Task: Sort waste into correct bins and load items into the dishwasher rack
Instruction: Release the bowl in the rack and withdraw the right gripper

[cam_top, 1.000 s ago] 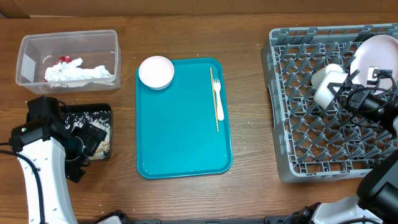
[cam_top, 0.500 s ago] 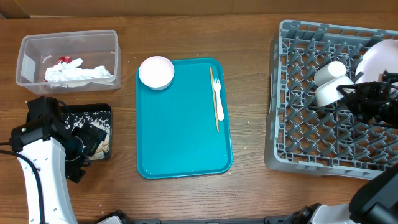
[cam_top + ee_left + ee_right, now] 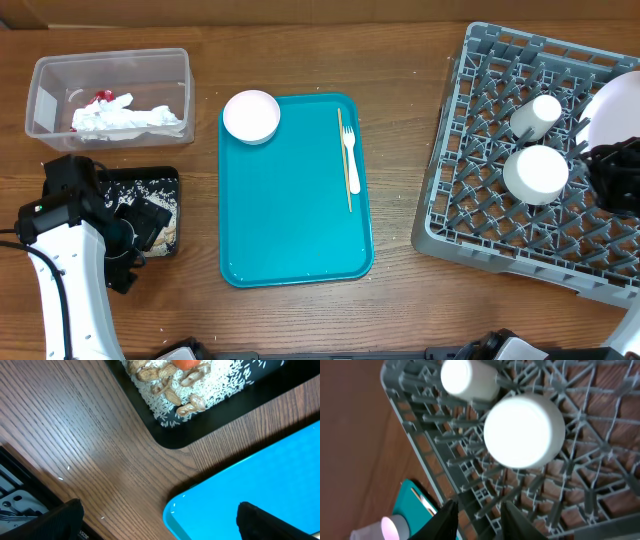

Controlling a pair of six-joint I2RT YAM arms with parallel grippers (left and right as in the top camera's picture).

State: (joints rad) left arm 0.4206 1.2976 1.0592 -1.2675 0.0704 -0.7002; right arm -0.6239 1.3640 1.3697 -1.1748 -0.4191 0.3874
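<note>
The grey dishwasher rack sits skewed at the right of the table. It holds two upside-down white cups, a small one and a larger one, and a white plate. My right gripper is inside the rack beside the larger cup, and its fingers are slightly open and still opening. A white bowl, a white fork and a wooden stick lie on the teal tray. My left gripper is open and empty.
A black tray of rice and peanuts lies at the left, under my left arm. A clear bin with crumpled paper stands at the back left. The rack's corner stops short of the front table edge.
The rack has slid right and turned clockwise together with my right gripper. The cups have shifted with it. The left arm has not moved.
</note>
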